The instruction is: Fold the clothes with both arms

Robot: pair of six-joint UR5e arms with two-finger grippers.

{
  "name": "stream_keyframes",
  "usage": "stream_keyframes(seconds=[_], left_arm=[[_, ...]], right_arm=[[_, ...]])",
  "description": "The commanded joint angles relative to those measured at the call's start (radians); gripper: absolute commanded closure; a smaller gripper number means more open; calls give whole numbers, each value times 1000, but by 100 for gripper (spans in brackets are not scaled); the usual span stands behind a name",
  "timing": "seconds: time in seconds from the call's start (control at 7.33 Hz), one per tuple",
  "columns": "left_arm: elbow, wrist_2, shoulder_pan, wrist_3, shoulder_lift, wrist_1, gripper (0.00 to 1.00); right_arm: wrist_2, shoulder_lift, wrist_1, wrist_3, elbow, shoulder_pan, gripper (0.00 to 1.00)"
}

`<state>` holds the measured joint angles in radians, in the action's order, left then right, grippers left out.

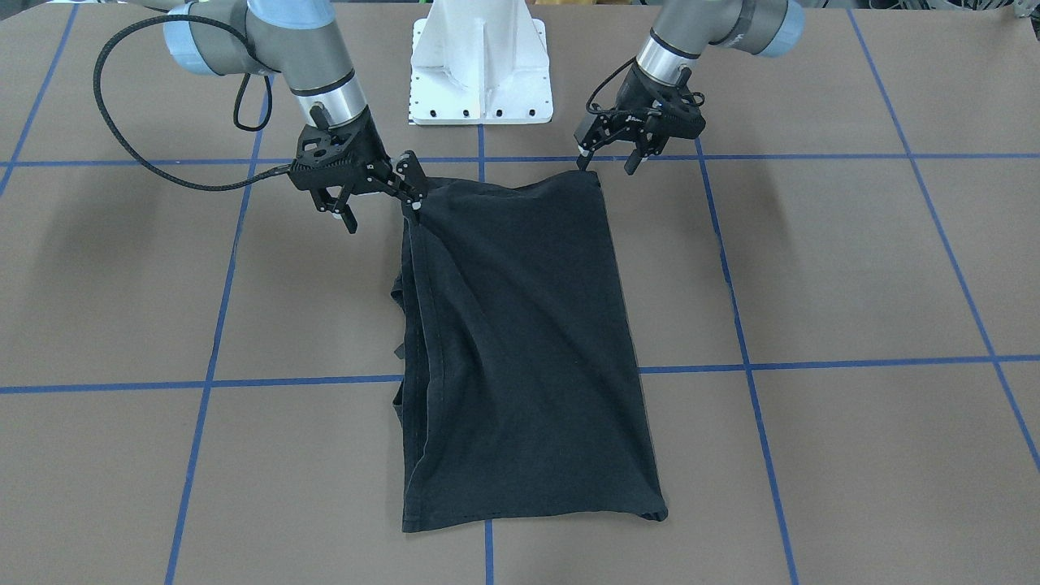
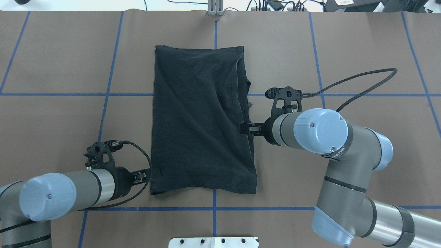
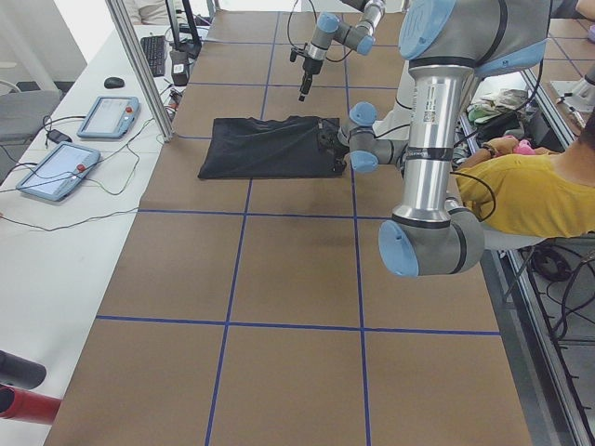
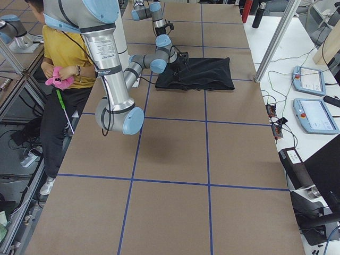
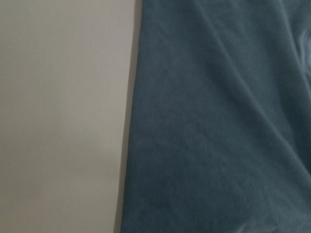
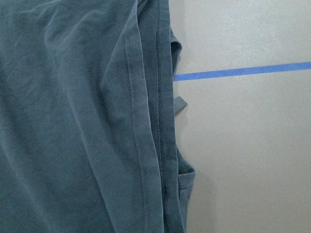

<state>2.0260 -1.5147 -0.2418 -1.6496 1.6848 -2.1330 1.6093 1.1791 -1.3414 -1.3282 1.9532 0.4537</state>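
Black T-shirt lies flat on the brown counter, folded to a long rectangle. The long axis runs straight away from the robot, with one short end near its base and the other far. No logo shows; a plain black face is up.

Left hand: fingers apart, nothing between them, one tip right at the near left corner of the cloth.

Right hand: fingers spread wide, empty. The overhead view puts it over the right long edge, about midway. The front view puts it at the near right corner. The views disagree, so it likely hangs above the cloth, well clear of it.

Judgement: the next fold is crosswise, near end carried to far end. Both near corners are needed, and the left hand is the better placed.

Material: soft matte cotton knit, limp, with shallow diagonal wrinkles. The left long edge is a clean fold. The right long edge shows stacked layers with stitched hems, uneven; these may slip apart when lifted. The counter is matte, marked by blue tape lines.
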Motion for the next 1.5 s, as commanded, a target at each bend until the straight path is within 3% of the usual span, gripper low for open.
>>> stream_keyframes(seconds=[0.0, 0.14, 0.68, 1.09, 1.36], left_arm=[[-64, 19, 32, -39, 32, 1, 0], [-72, 19, 33, -41, 38, 1, 4], [-108, 37, 33, -41, 61, 1, 38], [-110, 37, 33, -39, 69, -1, 40], [-110, 37, 33, -39, 72, -1, 64]], right_arm=[[1, 1, 1, 0, 0, 0, 0], [1, 1, 1, 0, 1, 0, 0], [1, 4, 1, 0, 15, 0, 0], [1, 5, 1, -2, 18, 0, 0], [1, 11, 1, -2, 21, 0, 0]])
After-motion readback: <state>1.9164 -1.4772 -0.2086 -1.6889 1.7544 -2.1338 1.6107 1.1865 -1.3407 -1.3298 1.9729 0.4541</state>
